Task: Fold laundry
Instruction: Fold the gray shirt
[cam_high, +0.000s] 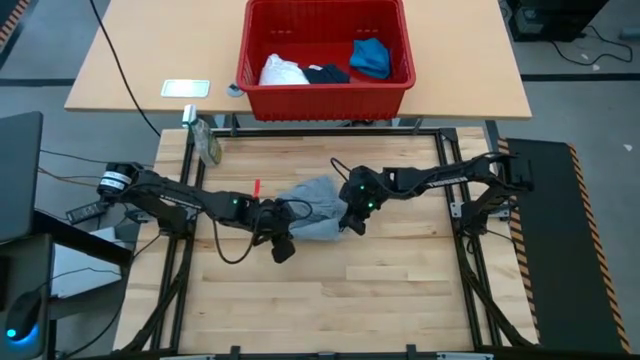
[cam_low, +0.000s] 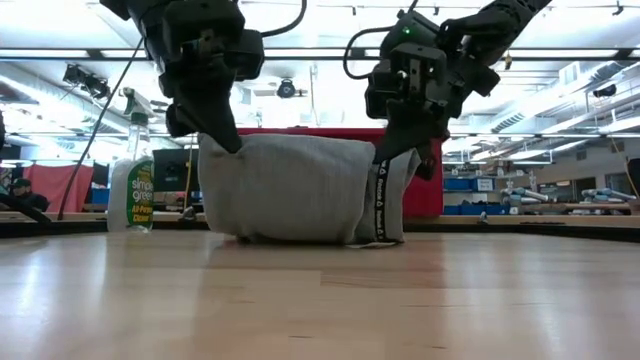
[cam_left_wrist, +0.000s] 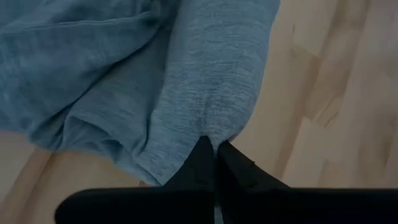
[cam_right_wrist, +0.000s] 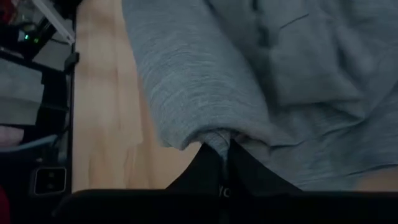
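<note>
Holding the grey T-shirt (cam_high: 315, 208) on the wooden table (cam_high: 330, 300) at two points, both arms meet near the table's middle. You can confirm each grip in the wrist views: the left gripper (cam_left_wrist: 214, 152) is clenched on a hem edge of the grey fabric, and the right gripper (cam_right_wrist: 229, 149) is pinched shut on a rolled edge of the same garment.

In the low view, note that the left gripper (cam_low: 222, 140) and right gripper (cam_low: 392, 150) hold edges of the shirt (cam_low: 300, 190), which sits bunched between them in a doubled-over mound, resting on the table. This two-point hold appears intended to spread the cloth, so that it can be laid flat before any fold is made. Judge the task as being in its early part: this first piece is not yet flat.

Locate the remaining laundry in the red basket (cam_high: 325, 95) on the far table: the white cloth (cam_high: 283, 71), the navy garment (cam_high: 327, 74) and the bright blue garment (cam_high: 371, 57) lie side by side inside it, well apart from the arms.

Observe also the spray bottle (cam_low: 132, 180) standing at the left rear of the work table, clear of the shirt. Watch for bunching, since the cloth looks doubled over between the grippers.
</note>
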